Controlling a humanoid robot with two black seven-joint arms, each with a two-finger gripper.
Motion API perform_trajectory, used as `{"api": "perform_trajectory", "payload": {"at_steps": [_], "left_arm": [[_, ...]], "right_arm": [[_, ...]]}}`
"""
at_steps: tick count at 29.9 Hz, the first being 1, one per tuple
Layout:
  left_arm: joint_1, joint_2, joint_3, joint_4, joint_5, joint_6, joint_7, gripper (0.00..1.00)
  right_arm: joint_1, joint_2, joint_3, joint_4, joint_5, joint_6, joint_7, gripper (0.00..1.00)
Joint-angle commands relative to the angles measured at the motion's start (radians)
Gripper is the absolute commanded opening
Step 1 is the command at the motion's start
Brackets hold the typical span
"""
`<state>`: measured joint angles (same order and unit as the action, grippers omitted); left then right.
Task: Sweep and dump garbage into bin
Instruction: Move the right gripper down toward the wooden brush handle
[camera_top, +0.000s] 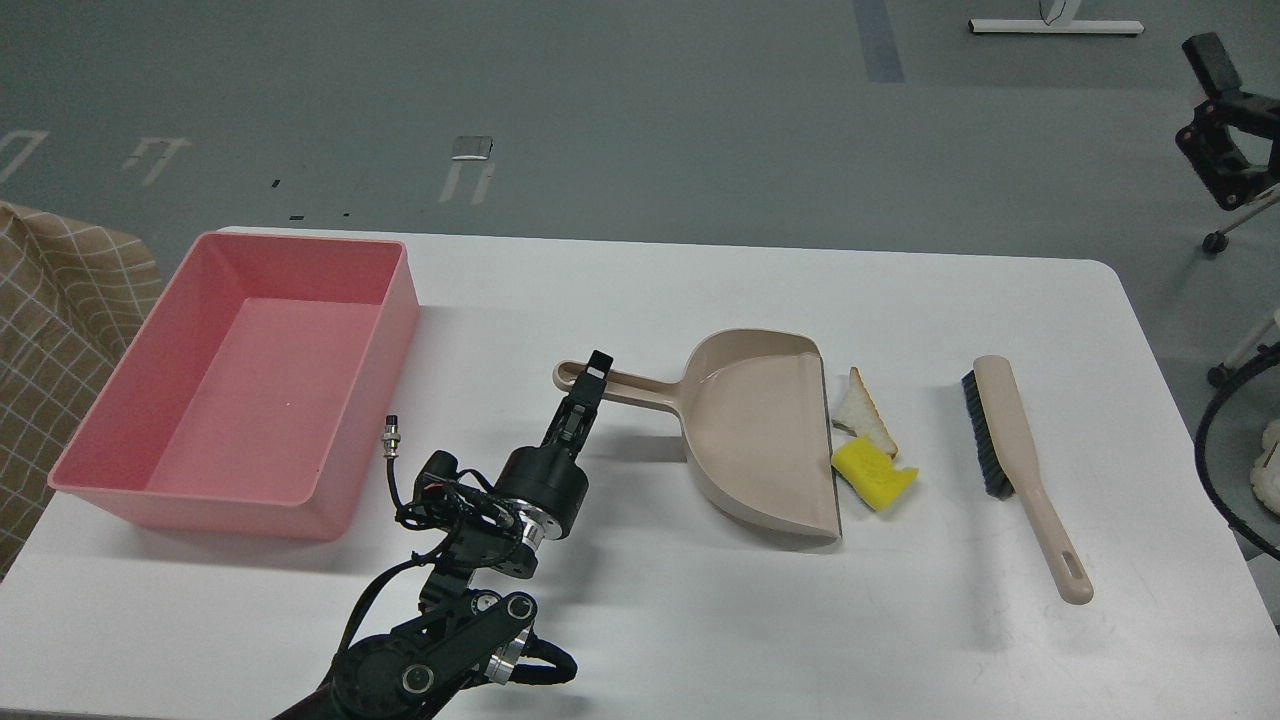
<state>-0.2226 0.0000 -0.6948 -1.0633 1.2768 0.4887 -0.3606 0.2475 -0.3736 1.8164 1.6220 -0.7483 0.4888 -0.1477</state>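
The garbage lies mid-table: a triangular bread slice (862, 412) and, in front of it, a yellow sponge block (872, 472) touching the lip of the beige dustpan (760, 440). My left gripper (590, 383) is shut on the dustpan's handle near its left end. The pink bin (385, 380) stands empty at the table's left. My right gripper (1255, 80) hangs high at the right edge, off the table; only one splayed finger (1208, 58) shows, with nothing in it.
A beige brush (1015, 440) with black bristles lies flat to the right of the garbage, handle toward the front edge. A loose cable plug (390, 440) sticks up near the bin's front right corner. A checked cloth (50, 330) lies past the left edge.
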Motion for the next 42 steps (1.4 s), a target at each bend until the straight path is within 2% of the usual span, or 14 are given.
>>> {"api": "perform_trajectory", "payload": {"at_steps": [1,7,10,12,17,25,33,38,42], "left_arm": [[0.0,0.0,0.0,0.0,0.0,0.0,0.0,0.23],[0.0,0.002,0.0,-0.001,0.001,0.0,0.0,0.23],[0.0,0.008,0.0,-0.001,0.003,0.0,0.0,0.23],[0.0,0.009,0.0,-0.001,0.006,0.0,-0.001,0.23],[-0.003,0.031,0.003,-0.003,0.018,0.0,-0.041,0.22],[-0.041,0.081,0.075,-0.001,0.013,0.0,-0.04,0.22],[-0.044,0.08,0.127,0.014,0.009,0.0,-0.034,0.23],[-0.041,0.08,0.127,0.017,0.009,0.0,-0.034,0.23],[-0.044,0.081,0.127,0.016,0.009,0.0,-0.032,0.23]], "right_arm": [[-0.054,-0.099,-0.014,0.013,-0.081,0.0,-0.006,0.98],[-0.102,-0.247,-0.135,0.013,-0.33,0.0,0.004,0.98],[-0.112,-0.257,-0.135,0.015,-0.425,0.0,0.008,0.98],[-0.113,-0.257,-0.135,0.015,-0.428,0.0,0.008,0.98],[-0.111,-0.248,-0.132,0.022,-0.428,0.0,0.013,0.98],[-0.102,-0.258,-0.135,0.021,-0.428,0.0,0.013,0.98],[-0.123,-0.306,-0.143,0.021,-0.431,0.0,0.013,0.98],[-0.151,-0.355,-0.146,0.022,-0.431,0.0,0.013,0.98],[-0.183,-0.441,-0.166,0.022,-0.459,0.0,0.013,0.98]]}}
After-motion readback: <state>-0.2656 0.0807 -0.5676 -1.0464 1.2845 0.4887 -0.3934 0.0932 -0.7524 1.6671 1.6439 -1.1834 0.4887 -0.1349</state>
